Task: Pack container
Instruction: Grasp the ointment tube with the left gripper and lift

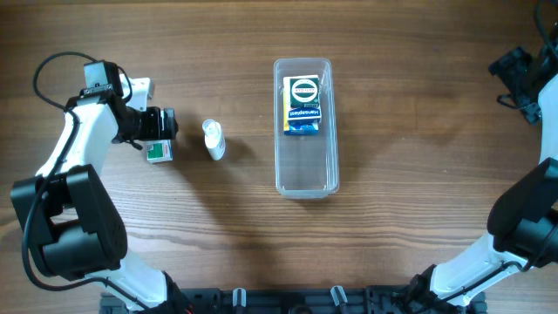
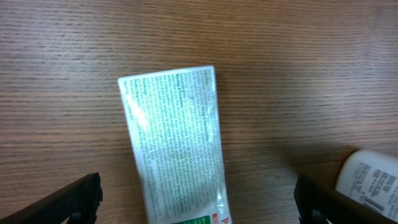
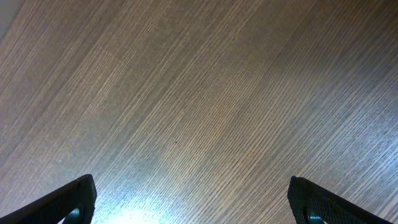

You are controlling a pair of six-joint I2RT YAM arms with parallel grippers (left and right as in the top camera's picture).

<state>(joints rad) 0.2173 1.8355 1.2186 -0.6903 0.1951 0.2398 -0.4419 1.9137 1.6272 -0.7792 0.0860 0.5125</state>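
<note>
The clear plastic container [image 1: 304, 179] lies lengthwise at the table's middle, with a blue and yellow box [image 1: 303, 105] in its far end. My left gripper [image 1: 159, 138] is open above a small white and green box [image 1: 159, 153], which fills the left wrist view [image 2: 177, 143] between the two fingers [image 2: 198, 198]. A small white bottle [image 1: 214, 139] stands upright between that box and the container; its end shows in the left wrist view [image 2: 370, 177]. My right gripper [image 3: 193, 202] is open and empty over bare wood at the far right.
The right arm [image 1: 532, 78] sits at the table's far right edge. The arm bases stand along the front edge [image 1: 279, 301]. Wooden table surface [image 1: 418, 174] lies between the container and the right arm.
</note>
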